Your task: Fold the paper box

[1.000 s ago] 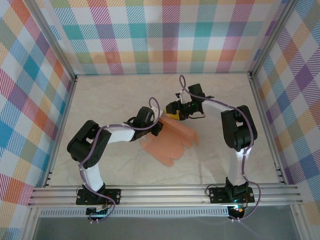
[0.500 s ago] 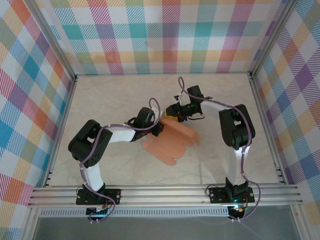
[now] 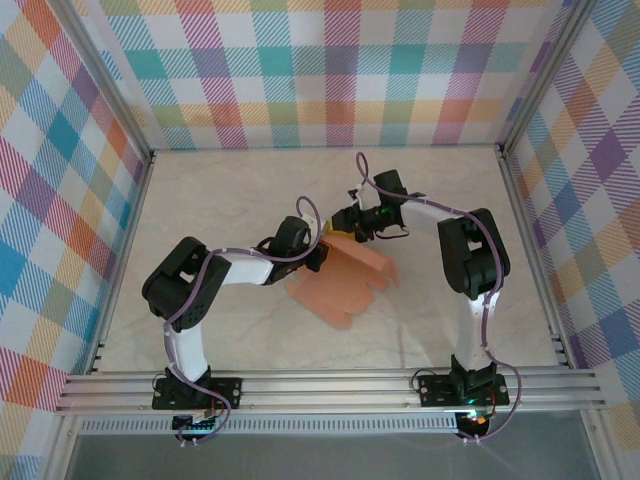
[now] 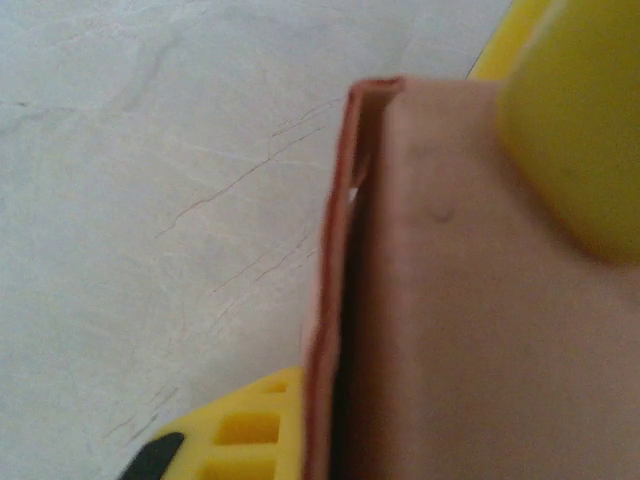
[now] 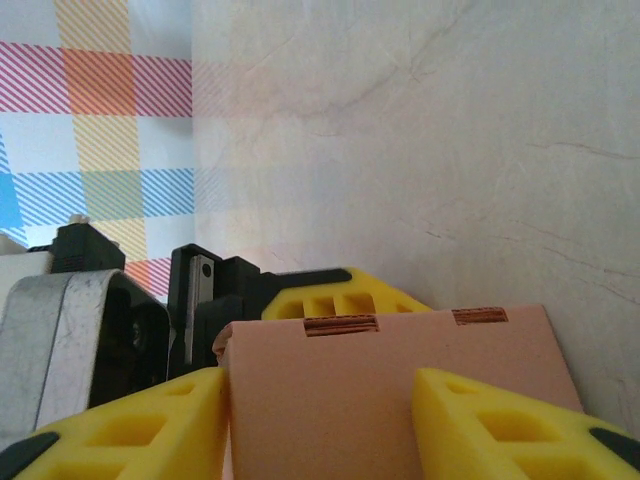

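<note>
Top view. The table (image 3: 230, 190) is a smooth, cream, marble-patterned slab. Walls (image 3: 330, 70) printed in a pastel check of pink, orange, teal, blue and violet enclose it on three sides. Ribbed metal rails (image 3: 330, 385) run along the near edge and carry both arm bases. The paper box (image 3: 345, 285) lies near the middle of the table. It is thin salmon-orange card, partly flat, with rounded flaps towards the near side and its far edge raised. The left gripper (image 3: 322, 252) meets the card at its far left corner. The right gripper (image 3: 345, 225) is just beyond it, on the far edge.

Left wrist view. The paper box (image 4: 480, 320) is close and blurred: matt card doubled over, with two layers showing along a thin, darker folded edge. The yellow plastic fingers (image 4: 575, 130) of the left gripper (image 4: 410, 285) lie one on each side of the doubled card, clamped tight on it. The veined table (image 4: 150, 200) is behind.

Right wrist view. The right gripper (image 5: 318, 390) has its yellow, ribbed fingers (image 5: 130, 420) partly apart. A flat panel of the paper box (image 5: 480, 350) lies between them, with two short slits along its far edge. Whether they press on the card cannot be told. Beyond the panel are the left gripper (image 5: 345, 292), the table (image 5: 450, 130) and a checked wall (image 5: 100, 120).
</note>
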Motion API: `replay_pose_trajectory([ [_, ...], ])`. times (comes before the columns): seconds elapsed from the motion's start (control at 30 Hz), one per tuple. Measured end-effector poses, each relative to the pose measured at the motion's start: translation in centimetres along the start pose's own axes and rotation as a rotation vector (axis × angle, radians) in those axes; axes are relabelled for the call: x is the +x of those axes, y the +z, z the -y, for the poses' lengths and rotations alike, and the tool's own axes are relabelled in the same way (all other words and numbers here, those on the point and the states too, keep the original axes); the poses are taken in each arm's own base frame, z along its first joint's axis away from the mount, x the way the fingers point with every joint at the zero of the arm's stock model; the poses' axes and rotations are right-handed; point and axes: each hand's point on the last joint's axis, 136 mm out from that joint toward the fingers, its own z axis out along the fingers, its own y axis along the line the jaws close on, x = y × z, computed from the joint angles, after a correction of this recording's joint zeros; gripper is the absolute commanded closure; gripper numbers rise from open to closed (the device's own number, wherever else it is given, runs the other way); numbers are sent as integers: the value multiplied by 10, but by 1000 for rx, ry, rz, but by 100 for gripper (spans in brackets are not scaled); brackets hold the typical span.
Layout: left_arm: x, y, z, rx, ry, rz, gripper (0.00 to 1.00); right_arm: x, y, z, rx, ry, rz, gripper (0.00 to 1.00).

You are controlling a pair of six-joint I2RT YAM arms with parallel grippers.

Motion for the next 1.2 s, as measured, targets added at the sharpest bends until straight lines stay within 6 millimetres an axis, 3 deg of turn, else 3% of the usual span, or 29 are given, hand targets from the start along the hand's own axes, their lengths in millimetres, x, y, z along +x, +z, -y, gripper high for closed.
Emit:
replay_pose_trajectory([
  [0.47, -1, 1, -4, -31, -47, 11, 100, -1, 2, 0, -32, 20, 51, 61],
  [0.83, -5, 4, -10, -63, -119, 22, 100, -10, 7, -6, 29, 82, 201, 60],
  [1.0, -6, 4, -11, -70, -125, 25, 84, -10, 7, -5, 50, 68, 212, 59],
  [1.2, -1, 3, -16, -84, -136, 31, 75, -2, 9, -8, 57, 0, 163, 56],
])
